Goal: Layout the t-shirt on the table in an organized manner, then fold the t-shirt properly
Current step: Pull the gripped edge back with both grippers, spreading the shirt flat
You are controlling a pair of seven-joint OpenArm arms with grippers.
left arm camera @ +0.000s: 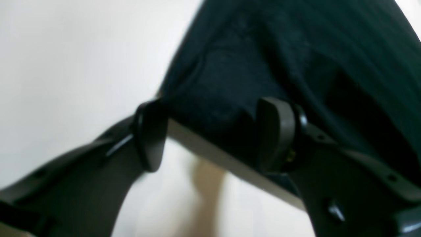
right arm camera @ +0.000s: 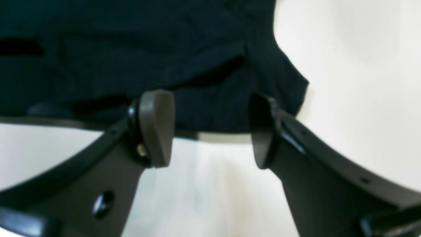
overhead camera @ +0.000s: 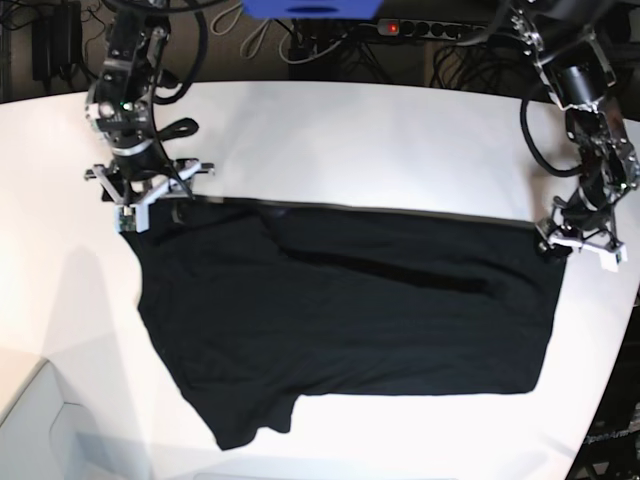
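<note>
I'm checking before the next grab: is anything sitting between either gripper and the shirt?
Nothing visible is in the way. The left gripper and the right gripper each have their jaws open right at the edge of the t-shirt, at its two far corners, with only black cloth and bare white table between the jaws.

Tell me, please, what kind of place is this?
Probably a robotics lab or workshop: two robot arms stand at a white table with a black t-shirt on it, and cables and a power strip lie behind.
</note>
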